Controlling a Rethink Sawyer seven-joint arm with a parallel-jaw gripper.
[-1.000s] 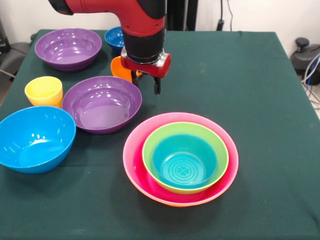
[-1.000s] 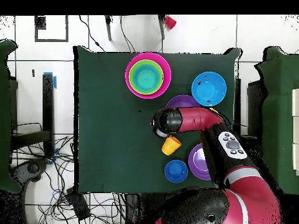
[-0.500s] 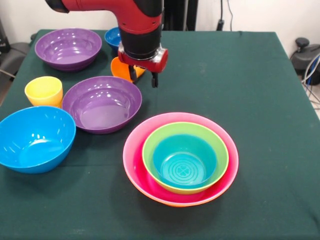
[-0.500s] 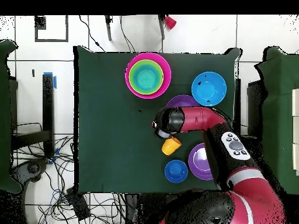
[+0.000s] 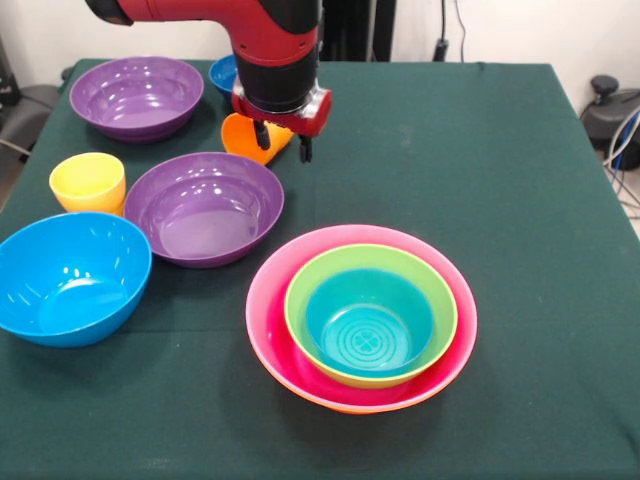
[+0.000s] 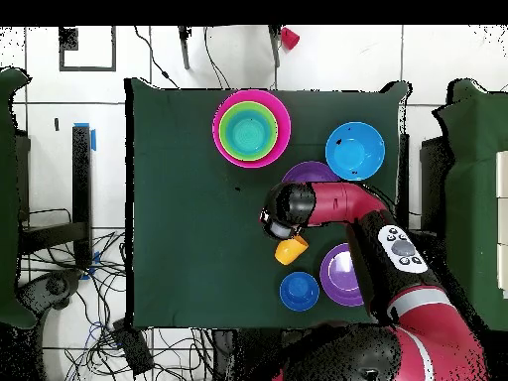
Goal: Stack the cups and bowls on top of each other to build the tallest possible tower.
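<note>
My gripper [image 5: 283, 143] hangs open just above the table, with its fingers [image 5: 303, 150] close to the orange cup [image 5: 243, 136]; I cannot tell if they touch it. The cup lies tilted on its side. In the overhead view the gripper [image 6: 281, 228] is right beside the cup [image 6: 289, 250]. The tower [image 5: 362, 318] stands at the front: a pink bowl [image 5: 268, 335] holds a green bowl [image 5: 300, 290] and a teal bowl [image 5: 368, 325]. An orange rim shows under the pink one. The yellow cup [image 5: 88, 182] stands upright at the left.
Two purple bowls [image 5: 205, 205] [image 5: 137, 95], a light blue bowl [image 5: 70, 275] and a small dark blue bowl [image 5: 226, 72] stand on the left half of the green table [image 5: 480, 180]. The arm [image 6: 347, 203] covers part of one purple bowl [image 6: 308, 174] from above.
My gripper has moved toward the robot's side of the table, closer to the orange cup. The cup and bowls have stayed in place.
</note>
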